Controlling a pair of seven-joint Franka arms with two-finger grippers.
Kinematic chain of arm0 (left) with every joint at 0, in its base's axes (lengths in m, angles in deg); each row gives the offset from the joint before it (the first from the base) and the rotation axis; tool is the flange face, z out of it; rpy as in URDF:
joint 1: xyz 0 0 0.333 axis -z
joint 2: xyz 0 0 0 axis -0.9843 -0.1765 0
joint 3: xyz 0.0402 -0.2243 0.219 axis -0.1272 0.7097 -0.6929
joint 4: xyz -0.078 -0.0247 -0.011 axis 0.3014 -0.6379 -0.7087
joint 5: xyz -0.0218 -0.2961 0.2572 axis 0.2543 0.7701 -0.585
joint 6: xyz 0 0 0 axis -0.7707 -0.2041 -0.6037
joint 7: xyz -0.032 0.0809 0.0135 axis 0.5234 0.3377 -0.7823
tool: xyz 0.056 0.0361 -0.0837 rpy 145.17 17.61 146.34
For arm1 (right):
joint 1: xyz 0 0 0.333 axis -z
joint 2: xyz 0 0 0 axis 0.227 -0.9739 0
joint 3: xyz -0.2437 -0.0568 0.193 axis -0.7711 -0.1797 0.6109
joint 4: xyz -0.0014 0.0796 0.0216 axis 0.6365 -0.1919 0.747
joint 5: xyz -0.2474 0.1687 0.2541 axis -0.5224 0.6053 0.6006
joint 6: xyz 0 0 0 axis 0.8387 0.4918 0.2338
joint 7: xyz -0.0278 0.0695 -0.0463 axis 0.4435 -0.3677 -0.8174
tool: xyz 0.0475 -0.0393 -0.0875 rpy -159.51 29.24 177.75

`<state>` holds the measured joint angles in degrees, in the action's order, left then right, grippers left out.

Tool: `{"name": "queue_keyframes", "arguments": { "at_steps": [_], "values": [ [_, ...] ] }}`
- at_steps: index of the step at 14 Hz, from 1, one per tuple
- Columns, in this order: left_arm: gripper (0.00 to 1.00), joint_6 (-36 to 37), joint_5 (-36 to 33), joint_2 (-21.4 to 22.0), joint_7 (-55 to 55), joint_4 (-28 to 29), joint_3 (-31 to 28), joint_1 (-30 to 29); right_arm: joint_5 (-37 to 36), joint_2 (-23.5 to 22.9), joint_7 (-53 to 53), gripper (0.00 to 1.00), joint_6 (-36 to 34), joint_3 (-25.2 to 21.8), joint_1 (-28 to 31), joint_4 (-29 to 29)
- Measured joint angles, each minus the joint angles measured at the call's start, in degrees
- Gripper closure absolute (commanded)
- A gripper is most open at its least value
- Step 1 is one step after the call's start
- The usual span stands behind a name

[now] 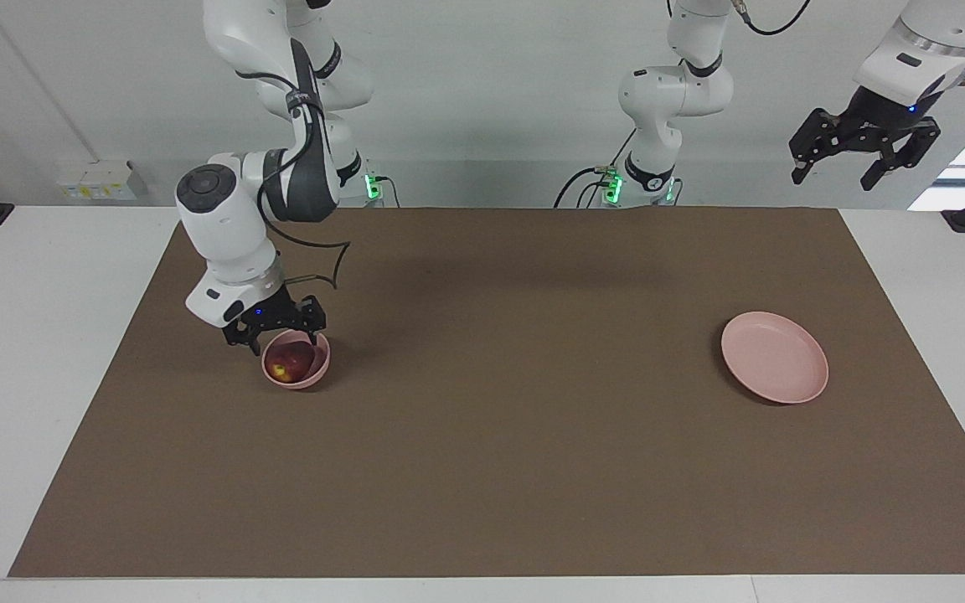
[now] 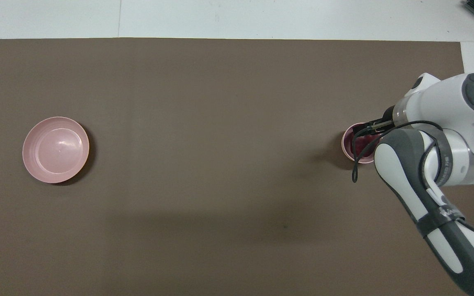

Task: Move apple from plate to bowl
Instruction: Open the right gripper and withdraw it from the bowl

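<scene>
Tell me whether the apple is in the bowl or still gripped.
In the bowl: the apple lies inside the bowl, with the right gripper open just above it.

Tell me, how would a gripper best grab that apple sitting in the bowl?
From straight above, fingers closing on the apple's round sides. The bowl's deep wall rings it, so only its top is exposed. The right gripper hangs open just over it.
</scene>
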<state>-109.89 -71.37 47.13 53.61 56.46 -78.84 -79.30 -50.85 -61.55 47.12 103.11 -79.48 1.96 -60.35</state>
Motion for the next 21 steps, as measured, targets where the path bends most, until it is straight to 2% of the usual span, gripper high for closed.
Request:
{"name": "queue_keyframes", "arguments": {
  "at_steps": [4, 9, 14, 16, 21],
  "values": [
    [0.00, 0.0, 0.0, 0.0, 0.0, 0.0, 0.0, 0.0, 0.0, 4.5, 5.4, 0.00, -7.1, 0.1, -0.2, 3.2],
    [0.00, 0.0, 0.0, 0.0, 0.0, 0.0, 0.0, 0.0, 0.0, 9.9, 9.8, 0.00, -21.7, -0.1, 0.1, 9.5],
    [0.00, 0.0, 0.0, 0.0, 0.0, 0.0, 0.0, 0.0, 0.0, 11.6, 9.9, 0.00, -34.8, -4.4, 0.4, 16.1],
    [0.00, 0.0, 0.0, 0.0, 0.0, 0.0, 0.0, 0.0, 0.0, 11.8, 9.9, 0.00, -37.4, -4.8, 0.5, 17.3],
    [0.00, 0.0, 0.0, 0.0, 0.0, 0.0, 0.0, 0.0, 0.0, 12.3, 9.9, 0.00, -37.9, -4.3, 0.0, 17.4]
  ]
}}
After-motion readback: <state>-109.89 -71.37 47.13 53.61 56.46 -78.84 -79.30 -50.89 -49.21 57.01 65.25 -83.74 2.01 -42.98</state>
